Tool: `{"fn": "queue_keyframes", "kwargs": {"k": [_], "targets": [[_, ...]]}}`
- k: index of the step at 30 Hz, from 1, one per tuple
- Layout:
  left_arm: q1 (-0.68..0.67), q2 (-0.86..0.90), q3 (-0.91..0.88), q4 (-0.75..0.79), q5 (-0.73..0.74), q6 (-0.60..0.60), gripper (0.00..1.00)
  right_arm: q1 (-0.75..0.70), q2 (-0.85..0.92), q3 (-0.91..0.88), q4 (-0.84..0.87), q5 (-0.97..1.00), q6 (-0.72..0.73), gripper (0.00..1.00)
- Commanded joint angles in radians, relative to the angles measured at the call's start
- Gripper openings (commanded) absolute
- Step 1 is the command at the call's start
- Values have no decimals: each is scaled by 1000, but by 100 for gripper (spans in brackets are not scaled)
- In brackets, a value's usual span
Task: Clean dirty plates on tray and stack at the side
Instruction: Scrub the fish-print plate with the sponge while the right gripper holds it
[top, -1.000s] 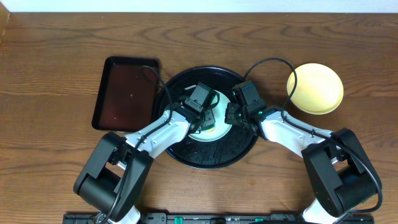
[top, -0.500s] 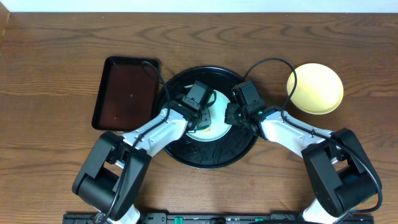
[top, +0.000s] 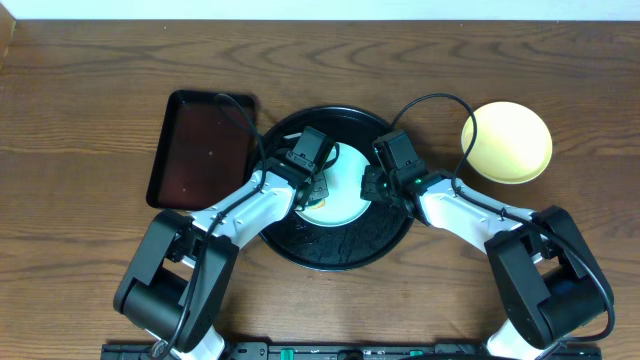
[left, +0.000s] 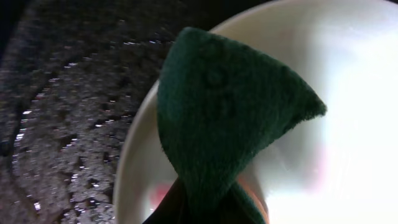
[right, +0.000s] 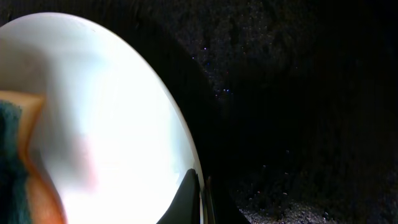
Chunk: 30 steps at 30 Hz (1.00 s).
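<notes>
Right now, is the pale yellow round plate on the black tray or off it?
Off: the pale yellow round plate lies on the wooden table, beside the glossy black round tray.

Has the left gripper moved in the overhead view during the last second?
Yes. The left gripper, its jaws shut on the green sponge, has shifted slightly left across the plate, toward the brown rectangular tray.

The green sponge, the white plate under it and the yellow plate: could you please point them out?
green sponge (left: 230, 118), left wrist view, middle of its folded face.
white plate (left: 354, 68), left wrist view, bare inner surface.
yellow plate (top: 506, 142), overhead view, its centre.
</notes>
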<state>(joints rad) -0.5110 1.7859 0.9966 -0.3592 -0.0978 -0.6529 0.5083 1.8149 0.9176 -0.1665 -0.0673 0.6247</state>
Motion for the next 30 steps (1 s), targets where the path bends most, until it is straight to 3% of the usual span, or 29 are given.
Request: {"fn": "queue_keyframes", "kwargs": {"k": [1,11,21,24,30], "targets": [[69,41,-31,-32,-262,18,7,-1,71,-37,-40,53,8,1],[86,16,-30,53,-317,103,8,-1,71,-37,-39,57,6,1],[86,-219,-30,58,-313,112,8,-1,71,-37,-39,59,6,1],[86,-282,-31,58,-260,111,7,-1,71,-37,-39,59,6,1],[86,-281,-31,71,-2,98,8,-1,71,-37,-33,59,7,1]]}}
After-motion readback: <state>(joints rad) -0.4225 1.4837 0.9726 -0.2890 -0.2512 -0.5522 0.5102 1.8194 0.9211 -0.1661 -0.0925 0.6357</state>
